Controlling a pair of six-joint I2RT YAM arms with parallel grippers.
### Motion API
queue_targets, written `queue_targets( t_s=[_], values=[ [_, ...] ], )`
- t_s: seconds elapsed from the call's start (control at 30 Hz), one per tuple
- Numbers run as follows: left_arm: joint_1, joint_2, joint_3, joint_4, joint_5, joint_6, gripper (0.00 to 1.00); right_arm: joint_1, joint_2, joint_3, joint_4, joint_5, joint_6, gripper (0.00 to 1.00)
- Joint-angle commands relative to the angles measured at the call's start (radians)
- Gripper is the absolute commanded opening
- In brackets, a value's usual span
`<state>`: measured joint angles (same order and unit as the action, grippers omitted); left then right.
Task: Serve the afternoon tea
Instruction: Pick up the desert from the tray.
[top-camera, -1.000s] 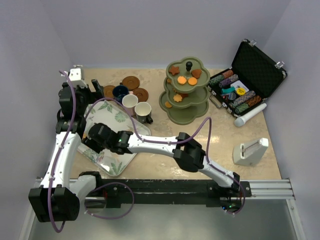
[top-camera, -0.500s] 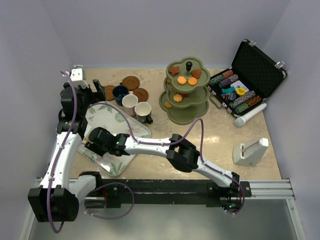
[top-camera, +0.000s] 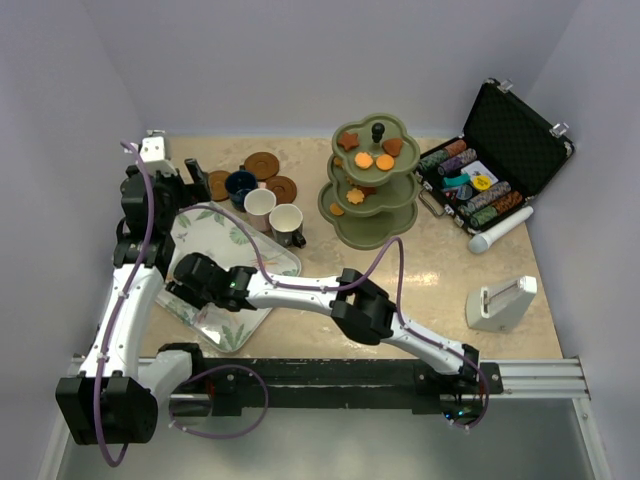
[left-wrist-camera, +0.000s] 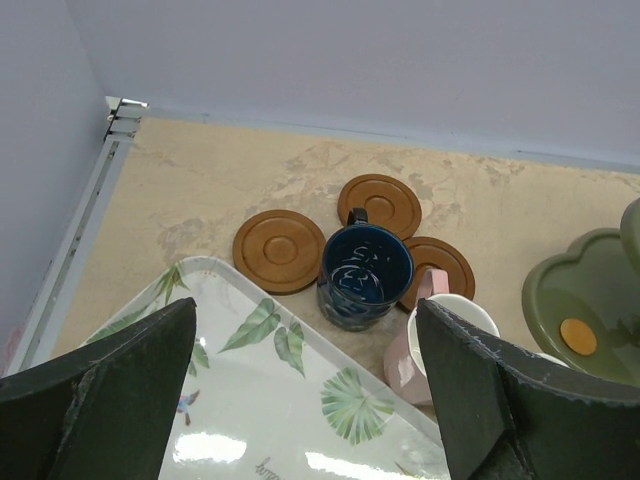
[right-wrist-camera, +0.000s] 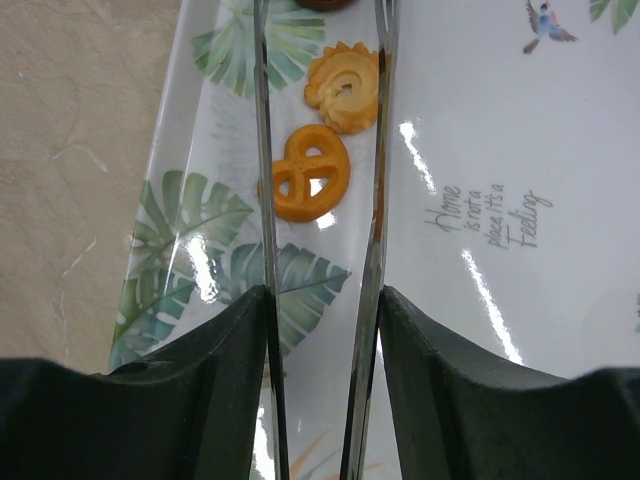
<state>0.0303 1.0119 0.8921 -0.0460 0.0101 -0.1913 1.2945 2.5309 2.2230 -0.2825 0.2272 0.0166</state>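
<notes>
My right gripper (right-wrist-camera: 322, 300) is shut on metal tongs (right-wrist-camera: 266, 200) low over the leaf-patterned tray (top-camera: 226, 236). The tong blades stand apart, either side of an orange pretzel-shaped biscuit (right-wrist-camera: 310, 172); a round orange biscuit (right-wrist-camera: 345, 88) lies just beyond it. My left gripper (left-wrist-camera: 305, 400) is open and empty above the tray's far end. Ahead of it stand the navy cup (left-wrist-camera: 365, 275), the pinkish-white cup (left-wrist-camera: 440, 335) and three brown saucers (left-wrist-camera: 279, 250). The cream cup (top-camera: 286, 222) stands beside them. The olive-green stand (top-camera: 372, 190) carries several biscuits.
An open black case of poker chips (top-camera: 480, 170) sits at the back right. A white cylinder (top-camera: 500, 230) lies in front of it, and a white holder (top-camera: 502, 302) stands at the right. The left wall is close to my left arm.
My right gripper has moved down a little over the tray with the tongs. My left arm has not moved.
</notes>
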Motion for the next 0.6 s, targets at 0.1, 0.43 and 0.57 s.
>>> queue_targets(
  t_s=[0.1, 0.43, 0.57],
  values=[
    [-0.004, -0.019, 0.036, 0.008, -0.001, -0.008, 0.96, -0.015, 0.006, 0.066, 0.025, 0.058, 0.009, 0.43],
    [0.022, -0.018, 0.041, -0.009, -0.084, 0.024, 0.96, -0.02, -0.099, -0.035, 0.074, 0.078, 0.029, 0.3],
    [0.037, -0.019, 0.039, 0.003, -0.053, 0.024, 0.96, -0.023, -0.164, -0.092, 0.091, 0.101, 0.034, 0.27]
  ],
)
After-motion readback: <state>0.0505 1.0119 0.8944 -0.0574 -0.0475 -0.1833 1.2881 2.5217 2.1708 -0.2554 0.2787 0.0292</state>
